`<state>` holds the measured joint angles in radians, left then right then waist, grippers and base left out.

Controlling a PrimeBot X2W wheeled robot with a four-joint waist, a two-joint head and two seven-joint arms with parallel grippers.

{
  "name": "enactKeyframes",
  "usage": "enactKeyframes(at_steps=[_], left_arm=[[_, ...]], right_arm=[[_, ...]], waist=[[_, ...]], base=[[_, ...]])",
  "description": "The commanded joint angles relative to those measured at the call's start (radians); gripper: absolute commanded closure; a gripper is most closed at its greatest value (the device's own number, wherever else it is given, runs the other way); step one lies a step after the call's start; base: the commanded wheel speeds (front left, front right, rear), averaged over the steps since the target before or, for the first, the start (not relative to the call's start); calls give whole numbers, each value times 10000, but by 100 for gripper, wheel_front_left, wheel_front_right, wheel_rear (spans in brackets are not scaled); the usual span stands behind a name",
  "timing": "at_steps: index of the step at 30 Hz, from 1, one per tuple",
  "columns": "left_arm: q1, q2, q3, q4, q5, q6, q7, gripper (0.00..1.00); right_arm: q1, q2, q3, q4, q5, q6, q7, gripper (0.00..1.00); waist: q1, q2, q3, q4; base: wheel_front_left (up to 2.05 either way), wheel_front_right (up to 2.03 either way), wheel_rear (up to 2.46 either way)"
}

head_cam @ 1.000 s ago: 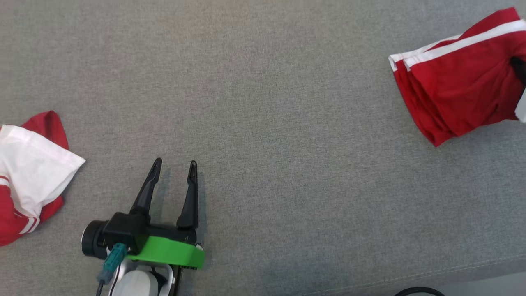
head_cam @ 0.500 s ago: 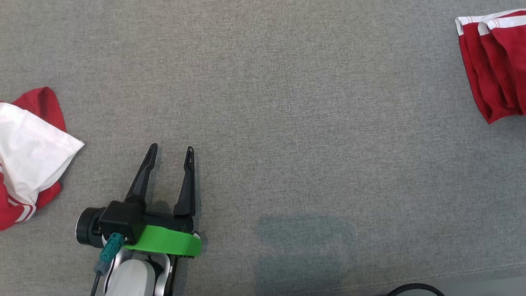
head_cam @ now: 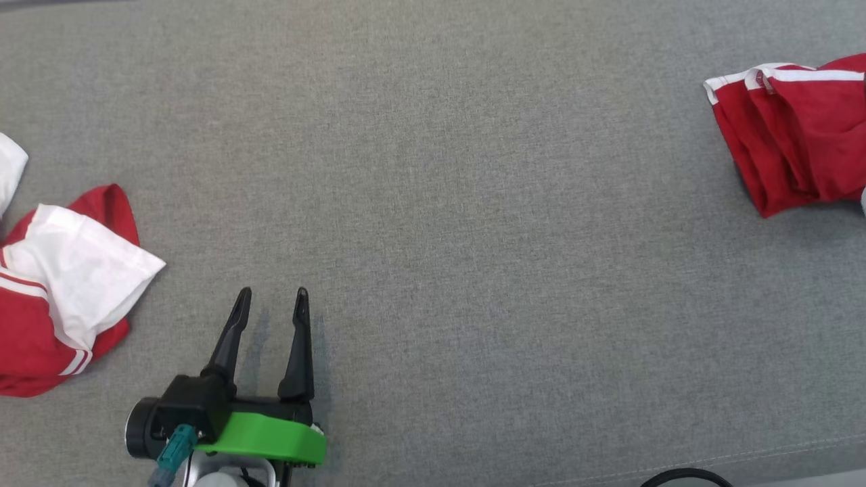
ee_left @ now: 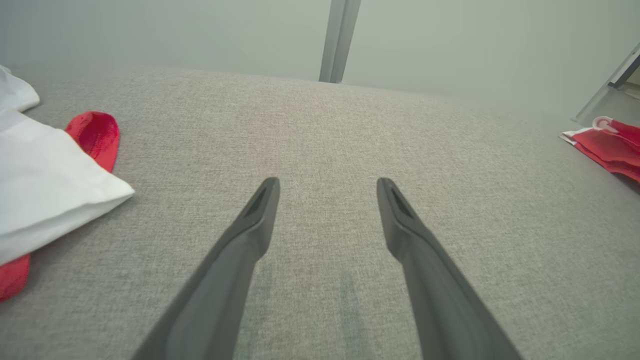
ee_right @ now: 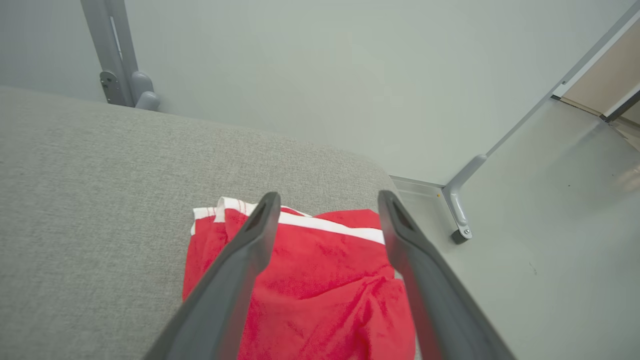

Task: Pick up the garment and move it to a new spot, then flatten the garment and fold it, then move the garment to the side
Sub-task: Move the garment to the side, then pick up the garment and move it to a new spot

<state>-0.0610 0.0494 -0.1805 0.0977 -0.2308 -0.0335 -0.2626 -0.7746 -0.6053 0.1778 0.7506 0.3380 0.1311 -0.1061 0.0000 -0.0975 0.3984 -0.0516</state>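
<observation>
**Both grippers open, red garment lying at the right edge**

Here is the left gripper [head_cam: 272,294], low on the left of the head view, fingers spread and holding nothing, poised over the bare grey fabric surface [head_cam: 473,237]. Its own camera shows that gap between the tips [ee_left: 327,185], with only grey weave in it.

Over to the right gripper [ee_right: 328,196]: fingers wide apart, nothing pinched between them. The garment [ee_right: 320,280] lies on the fabric directly beneath, red with white stripes and bunched in soft folds, close to the surface's corner, with pale floor [ee_right: 550,250] beyond. Whether the fingers touch the cloth, I cannot tell.

In the head view the garment [head_cam: 798,155] sits at the far right edge, well apart from the left gripper. On the far left lies a red and white heap [head_cam: 61,297].
</observation>
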Motion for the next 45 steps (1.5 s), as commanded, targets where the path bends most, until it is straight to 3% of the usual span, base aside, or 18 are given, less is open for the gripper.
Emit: enactKeyframes(at_steps=[1, 5, 10, 16, 23, 32, 45], left_arm=[[293, 23, 73, 12, -51, 68, -30, 0], [963, 22, 264, 10, -160, 190, -30, 0], [1651, 22, 477, 16, -83, 193, -30, 0], [2166, 22, 784, 218, 97, 8, -30, 0], [2260, 22, 999, 506, 225, -128, -30, 0], [2291, 22, 1263, 788, 469, -395, -30, 0], [2045, 22, 1289, 650, 465, -549, -30, 0]], right_arm=[[449, 23, 6, -185, -7, -8, -290, 0], [1975, 177, -50, -1224, -86, -8, -1074, 0], [4238, 688, -963, -2657, -684, -6, -1479, 0], [7169, 2196, -3071, -4821, -2083, -8, -1579, 0], [8804, 3448, -3835, -5974, -2820, -8, -1572, 0], [9506, 4515, -4271, -6398, -3092, -8, -1566, 0], [9529, 4661, -4103, -6242, -3193, -8, -1568, 0]], waist=[[0, 1, -1035, 7], [0, 1, -1930, 181], [0, 1, -2644, 466], [0, 1, -3135, 792], [0, 1, -3314, 898], [0, 1, -3422, 720], [0, 1, -3551, 686]], base=[[0, 0, 0], [0, 0, 0], [0, 0, 0], [0, 0, 0], [0, 0, 0], [0, 0, 0], [0, 0, 0]])
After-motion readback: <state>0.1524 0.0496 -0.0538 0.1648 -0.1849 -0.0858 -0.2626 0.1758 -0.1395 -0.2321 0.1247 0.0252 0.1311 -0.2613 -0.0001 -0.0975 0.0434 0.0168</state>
